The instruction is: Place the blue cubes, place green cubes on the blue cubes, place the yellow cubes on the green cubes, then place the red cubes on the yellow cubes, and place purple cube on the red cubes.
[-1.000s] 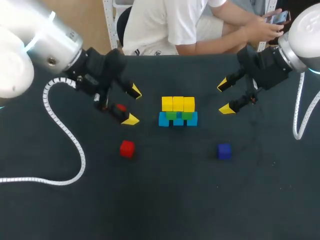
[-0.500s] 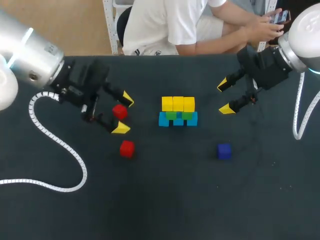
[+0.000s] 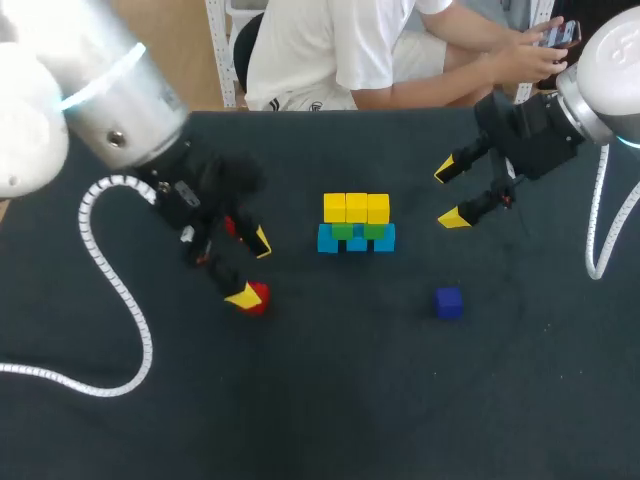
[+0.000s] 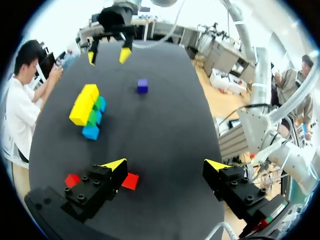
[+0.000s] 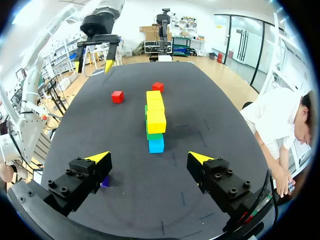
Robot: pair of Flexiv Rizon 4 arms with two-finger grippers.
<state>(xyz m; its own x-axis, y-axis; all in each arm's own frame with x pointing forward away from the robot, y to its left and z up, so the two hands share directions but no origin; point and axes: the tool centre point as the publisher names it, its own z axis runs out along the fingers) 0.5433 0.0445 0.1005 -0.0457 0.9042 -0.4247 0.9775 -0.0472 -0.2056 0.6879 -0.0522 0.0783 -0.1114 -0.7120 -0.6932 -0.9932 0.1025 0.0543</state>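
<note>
Left gripper (image 3: 252, 268) released, fingers spread wide, nothing held; left of centre in the head frame, well above the table (image 3: 330, 400).

Red cube (image 4: 130, 181) between the fingers in the left wrist view, but hard against one finger and well off the midline. No contact with that tip. Second red cube (image 4: 72, 180) just outside the same finger, on its far side, so that finger stands between the two reds.

Judged: needs a sideways shift toward the inner red before closing, otherwise a one-sided push. Cube square, so no long axis to match.

Further out, centre of the head frame: yellow cubes (image 3: 356, 207) in a row on green cubes (image 3: 343, 231) on blue cubes (image 3: 327, 241), long axis left to right. Top of yellow row bare.

Purple cube (image 3: 448, 302) alone, lower right of centre, well apart from the stack.

Right gripper (image 3: 449, 194) released and empty, upper right; nearer to purple, far from both reds. Left arm clearly nearer to the reds.
</note>
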